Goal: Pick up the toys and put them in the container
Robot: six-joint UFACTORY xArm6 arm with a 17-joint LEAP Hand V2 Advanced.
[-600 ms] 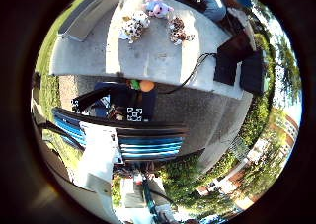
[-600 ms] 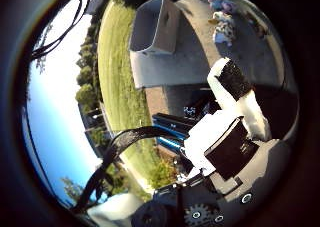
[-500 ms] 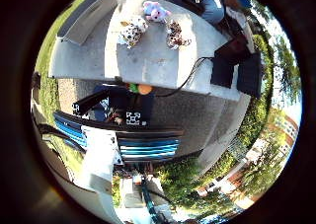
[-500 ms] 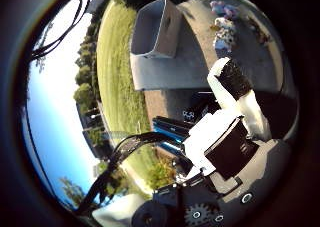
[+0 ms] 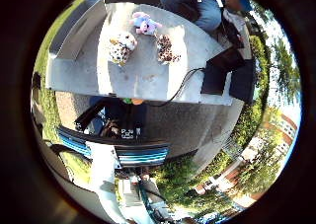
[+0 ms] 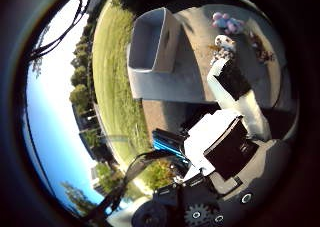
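On the pale table (image 5: 148,78), three soft toys are seen lying close together on its sunlit top: a pink and blue plush (image 5: 144,23) nearest the far edge, a white spotted plush (image 5: 122,46) just beside it, and a brown speckled plush (image 5: 165,48) a little apart from the spotted one. At one end of the same table a grey rectangular container (image 6: 152,42) is set, open side up, well apart from the toys, and nothing is seen inside it. Black boxes (image 5: 229,76) are placed at the opposite end of the table, and a dark cord (image 5: 180,83) is laid across the top from them toward the table edge. A person in blue trousers (image 5: 195,7) is seated at the far side of the table, touching none of the toys. The hand (image 6: 227,132) is held high over the table, well clear of everything on it, and nothing is gripped by it; one white and black finger (image 6: 232,84) is seen stretched out nearly straight toward the toys, so the fingers are taken to be relaxed and spread rather than curled. Below the table, paving is seen, with green grass (image 6: 112,82) beyond it and trees and sky at the edges of both views.
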